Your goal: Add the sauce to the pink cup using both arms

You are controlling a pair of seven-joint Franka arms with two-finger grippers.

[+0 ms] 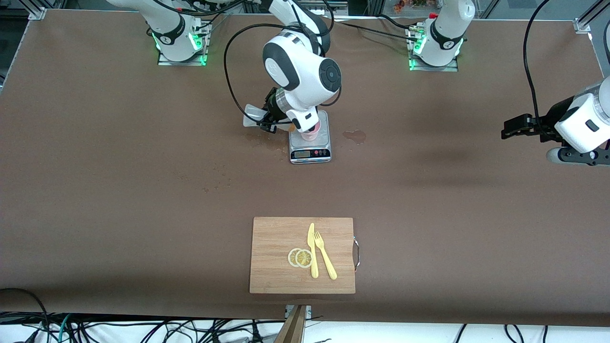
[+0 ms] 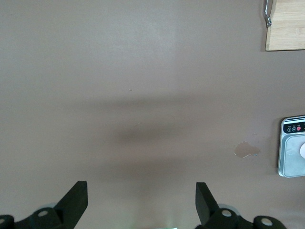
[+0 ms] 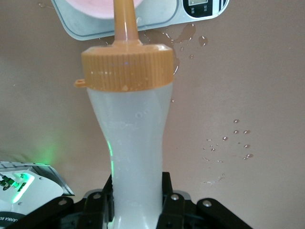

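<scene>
The brown tabletop (image 1: 143, 190) is carrying everything, and the two arms are standing at its top edge in the front view. The right arm (image 1: 300, 71) is reaching out over the middle, while the left arm (image 1: 584, 119) is waiting well apart at its own end of the tabletop. A wooden cutting board (image 1: 276, 257) is lying nearest the front camera, with a yellow knife (image 1: 312, 250), a fork (image 1: 325, 261) and two lemon slices (image 1: 300, 257) on it. Farther from that camera, a small kitchen scale (image 1: 310, 150) is sitting under the right arm's wrist, with wet spots on the tabletop beside it.

The pink cup (image 1: 312, 132) is standing on the scale's plate, mostly hidden by the wrist. The right end effector (image 3: 136, 195) is clamping the lower body of the sauce bottle (image 3: 131, 143). The bottle is lying tipped nearly level, its long axis running from the fingers toward the cup, and its orange nozzle (image 3: 125, 21) is pointing at the cup's mouth. The tip appears to be at or just over the rim, though that is hard to confirm.

The left end effector (image 2: 142, 202) is hanging with its fingers spread wide, holding nothing, over bare tabletop. The right arm is by far the nearer to the cup, so the squeeze likely falls to it.
</scene>
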